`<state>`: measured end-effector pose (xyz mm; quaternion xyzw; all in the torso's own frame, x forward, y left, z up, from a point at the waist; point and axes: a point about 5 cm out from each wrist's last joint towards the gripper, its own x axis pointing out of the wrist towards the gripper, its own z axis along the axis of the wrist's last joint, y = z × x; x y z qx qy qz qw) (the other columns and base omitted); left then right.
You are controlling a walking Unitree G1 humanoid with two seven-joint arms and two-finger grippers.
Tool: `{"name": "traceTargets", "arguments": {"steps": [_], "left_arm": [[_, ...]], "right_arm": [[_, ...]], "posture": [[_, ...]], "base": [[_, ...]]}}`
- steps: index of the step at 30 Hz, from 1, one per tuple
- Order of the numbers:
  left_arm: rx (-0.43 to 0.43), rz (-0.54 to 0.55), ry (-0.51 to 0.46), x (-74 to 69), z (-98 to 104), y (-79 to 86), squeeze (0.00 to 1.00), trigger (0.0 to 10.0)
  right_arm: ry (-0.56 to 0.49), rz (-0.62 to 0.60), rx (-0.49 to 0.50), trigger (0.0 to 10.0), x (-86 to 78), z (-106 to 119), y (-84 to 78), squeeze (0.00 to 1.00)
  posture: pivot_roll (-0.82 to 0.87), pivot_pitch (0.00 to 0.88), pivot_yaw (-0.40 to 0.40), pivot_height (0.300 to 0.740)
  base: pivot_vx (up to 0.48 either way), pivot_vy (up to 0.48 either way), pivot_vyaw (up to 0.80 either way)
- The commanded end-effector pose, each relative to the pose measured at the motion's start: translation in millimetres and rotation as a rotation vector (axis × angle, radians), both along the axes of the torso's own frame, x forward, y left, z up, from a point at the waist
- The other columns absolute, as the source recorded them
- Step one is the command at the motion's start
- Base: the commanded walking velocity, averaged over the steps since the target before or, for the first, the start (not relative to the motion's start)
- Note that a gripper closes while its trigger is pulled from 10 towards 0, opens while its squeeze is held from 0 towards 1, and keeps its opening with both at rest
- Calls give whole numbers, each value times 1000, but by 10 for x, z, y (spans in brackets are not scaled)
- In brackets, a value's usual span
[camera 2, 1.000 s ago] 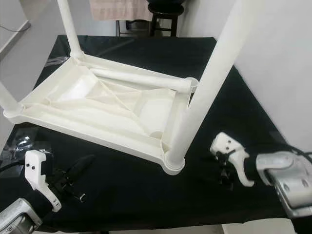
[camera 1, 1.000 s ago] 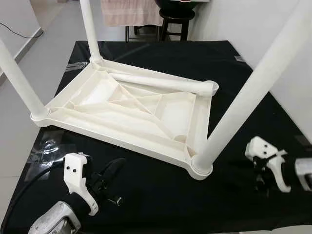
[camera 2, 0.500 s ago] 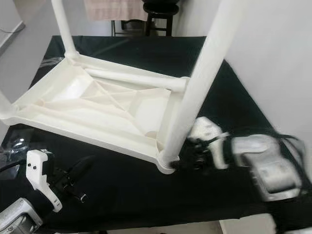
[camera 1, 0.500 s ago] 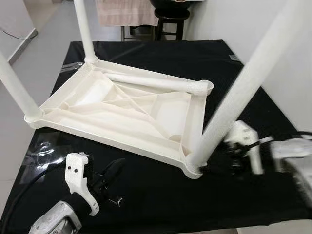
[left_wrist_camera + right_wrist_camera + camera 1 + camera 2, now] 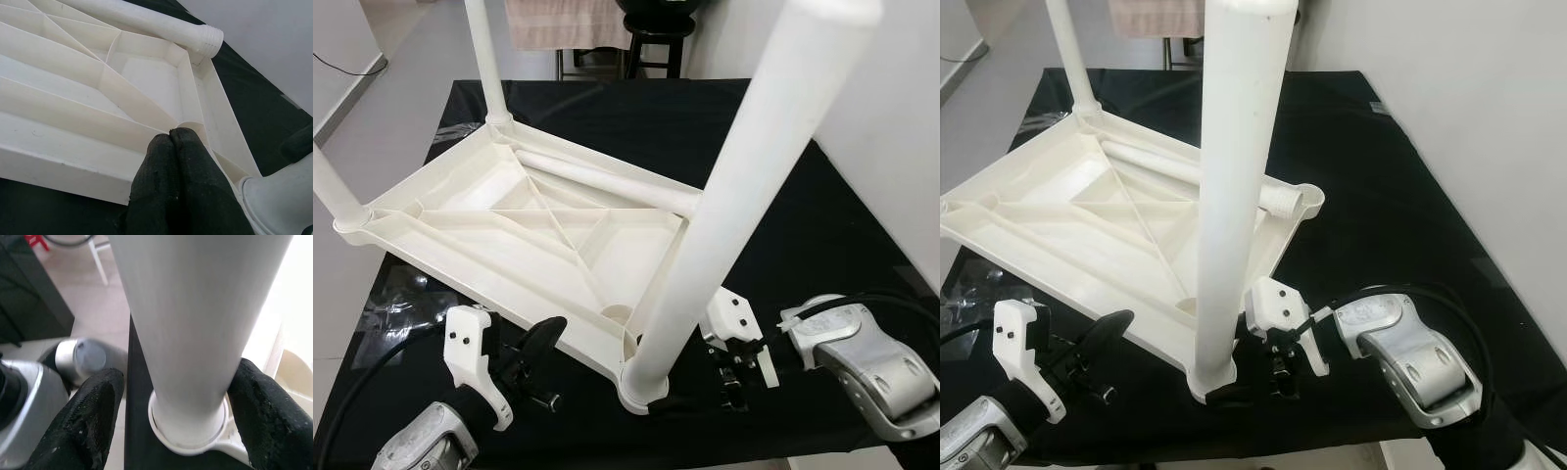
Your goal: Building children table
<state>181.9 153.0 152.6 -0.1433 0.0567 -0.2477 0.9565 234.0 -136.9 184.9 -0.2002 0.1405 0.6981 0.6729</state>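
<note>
A white plastic children's table (image 5: 460,230) lies upside down on a black-covered worktop. Three legs stand screwed into its corners: the near leg (image 5: 734,186), the far leg (image 5: 484,59) and the left leg (image 5: 328,186). A loose leg (image 5: 607,178) lies across the underside, its threaded end (image 5: 208,41) by the empty corner socket (image 5: 1309,199). My right gripper (image 5: 178,426) is open, with one finger on each side of the near leg's base. My left gripper (image 5: 540,343) is shut on nothing, its tip just short of the table's near rim.
The black worktop (image 5: 822,225) ends close in front of me and at a white wall on the right. Crumpled clear plastic (image 5: 396,299) lies on its left part. A dark stool (image 5: 651,44) and a hanging towel (image 5: 558,24) stand behind.
The right gripper has swung in from the right and now straddles the near leg's base. The table's near corner has shifted left and towards me. The left gripper has stayed put.
</note>
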Motion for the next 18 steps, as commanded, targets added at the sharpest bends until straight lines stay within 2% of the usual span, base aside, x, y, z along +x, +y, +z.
{"name": "traceTargets", "arguments": {"steps": [1, 4, 5, 9, 11, 12, 17, 18], "left_arm": [[3, 1, -2, -16, -1, -33, 0, 10000], [3, 10, -7, -3, -1, -33, 0, 10000], [3, 10, -7, -3, -1, -33, 0, 10000], [8, 18, -9, -1, 1, -20, 0, 10000], [8, 19, -9, -1, 1, -17, 0, 10000], [12, 23, -8, -10, 4, 11, 0, 10000], [12, 24, -6, -26, 8, 30, 0, 10000], [10, 17, 4, -55, 0, 39, 0, 10000]], "right_arm": [[6, -10, -59, 10000, 43, -66, -76, 0], [-71, -67, -174, 10000, 252, -43, -249, 0], [-71, -67, -174, 10000, 252, -43, -249, 0], [-151, -110, -294, 10000, 450, 19, -423, 0], [-159, -113, -308, 10000, 472, 27, -443, 0], [-211, -112, -391, 10000, 580, 61, -508, 0], [-254, -102, -458, 10000, 668, 102, -543, 0], [-316, -85, -532, 10000, 773, 131, -548, 0]], "posture": [[59, 143, -91, 740], [47, 141, -89, 740], [47, 141, -89, 740], [53, 138, -86, 740], [53, 138, -86, 740], [58, 139, -85, 740], [64, 142, -82, 740], [64, 142, -82, 740]], "base": [[0, 0, 0], [0, 0, 0], [0, 0, 0], [0, 0, 0], [0, 0, 0], [0, 0, 0], [0, 0, 0], [0, 0, 0]]}}
